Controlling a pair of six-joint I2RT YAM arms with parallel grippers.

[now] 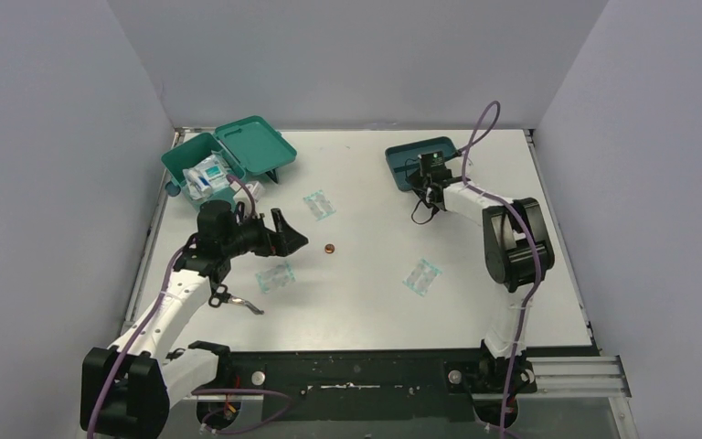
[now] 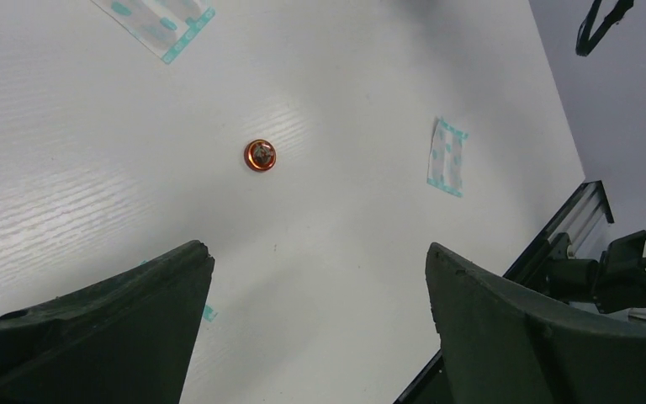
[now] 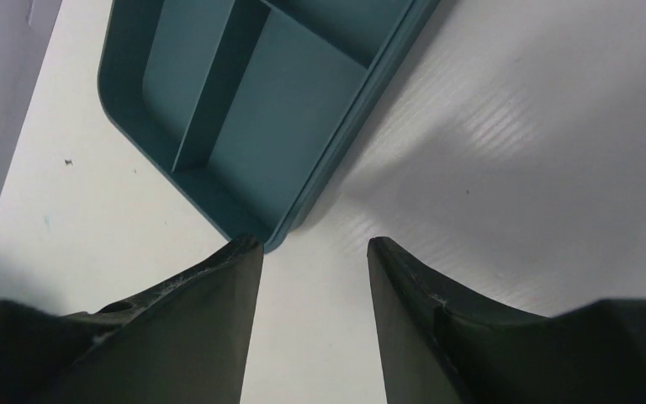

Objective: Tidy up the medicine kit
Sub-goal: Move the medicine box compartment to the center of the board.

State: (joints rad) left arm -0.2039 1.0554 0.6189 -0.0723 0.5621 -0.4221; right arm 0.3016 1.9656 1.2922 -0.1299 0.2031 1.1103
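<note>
The medicine kit point(image 1: 183, 157), a teal-green box with its lid point(image 1: 256, 144) swung open, stands at the back left with white packets inside. My left gripper point(image 1: 294, 234) is open and empty, hovering left of a small orange round item point(image 1: 328, 248), which also shows in the left wrist view point(image 2: 260, 155). Three teal-and-white sachets lie on the table point(image 1: 320, 205), point(image 1: 274, 275), point(image 1: 421, 276). My right gripper point(image 1: 423, 203) is open and empty, just in front of a corner of the divided blue-teal tray point(image 3: 252, 109).
The divided tray point(image 1: 404, 163) sits at the back centre-right. A grey metal tool point(image 1: 242, 304) lies by the left arm. The enclosure walls stand close on the left, back and right. A black rail point(image 1: 375, 370) runs along the near table edge.
</note>
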